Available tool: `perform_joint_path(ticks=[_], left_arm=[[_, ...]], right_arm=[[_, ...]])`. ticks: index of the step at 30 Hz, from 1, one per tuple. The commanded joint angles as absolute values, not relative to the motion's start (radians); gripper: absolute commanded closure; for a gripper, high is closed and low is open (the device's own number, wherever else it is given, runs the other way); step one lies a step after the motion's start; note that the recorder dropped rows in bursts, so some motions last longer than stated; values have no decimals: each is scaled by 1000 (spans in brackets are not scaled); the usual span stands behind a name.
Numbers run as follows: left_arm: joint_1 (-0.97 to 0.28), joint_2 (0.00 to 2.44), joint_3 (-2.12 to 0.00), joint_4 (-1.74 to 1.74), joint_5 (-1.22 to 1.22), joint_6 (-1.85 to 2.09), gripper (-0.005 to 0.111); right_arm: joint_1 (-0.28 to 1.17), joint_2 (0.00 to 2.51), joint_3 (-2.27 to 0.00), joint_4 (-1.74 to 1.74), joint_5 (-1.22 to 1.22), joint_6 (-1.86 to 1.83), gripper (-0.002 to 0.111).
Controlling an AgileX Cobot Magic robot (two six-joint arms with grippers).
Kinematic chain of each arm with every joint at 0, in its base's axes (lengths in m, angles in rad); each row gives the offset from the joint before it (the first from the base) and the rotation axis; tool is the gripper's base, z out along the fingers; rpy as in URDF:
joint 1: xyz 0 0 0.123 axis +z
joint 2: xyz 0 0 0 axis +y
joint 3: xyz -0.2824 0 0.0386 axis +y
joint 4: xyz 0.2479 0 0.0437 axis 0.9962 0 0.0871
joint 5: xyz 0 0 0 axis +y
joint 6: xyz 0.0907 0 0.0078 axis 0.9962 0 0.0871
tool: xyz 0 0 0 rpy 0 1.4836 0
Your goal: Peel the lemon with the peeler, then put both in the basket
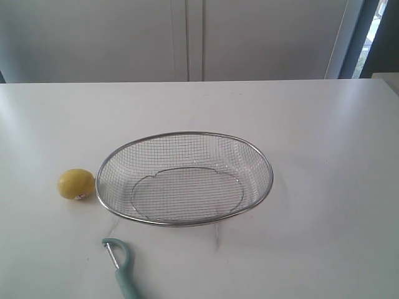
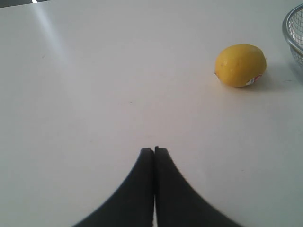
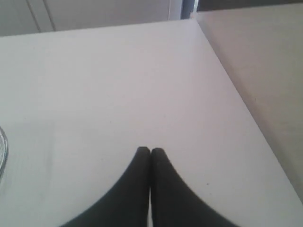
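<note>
Three things lie on the white table (image 1: 324, 124) in the exterior view: the basket (image 1: 252, 159) at the middle, the lemon (image 1: 76, 184) just beside its left rim, the peeler (image 1: 121, 265) nearer the camera, apart from both. Left wrist view: the left gripper (image 2: 154, 150) is pressed closed on nothing, the lemon (image 2: 240, 65) well apart. Right wrist view: the right gripper (image 3: 150, 150) is likewise closed, empty.

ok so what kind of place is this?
Most likely a lab or office test bench, not a real kitchen: a bare white table, plain pale panels behind it, and only three staged props, a lemon, a peeler and a wire mesh basket.
</note>
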State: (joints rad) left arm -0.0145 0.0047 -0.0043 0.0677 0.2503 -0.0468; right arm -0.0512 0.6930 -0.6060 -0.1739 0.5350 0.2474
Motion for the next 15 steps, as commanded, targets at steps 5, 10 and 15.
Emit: perform_joint_path(ticks=[5, 10, 15], left_arm=[[-13, 0, 0, 61, 248, -47, 107], [-13, 0, 0, 61, 248, -47, 107], [-13, 0, 0, 61, 248, -47, 107]], right_arm=[[-51, 919, -758, -181, 763, 229, 108], [-37, 1020, -769, -130, 770, 171, 108], [39, 1102, -769, -78, 778, 120, 108]])
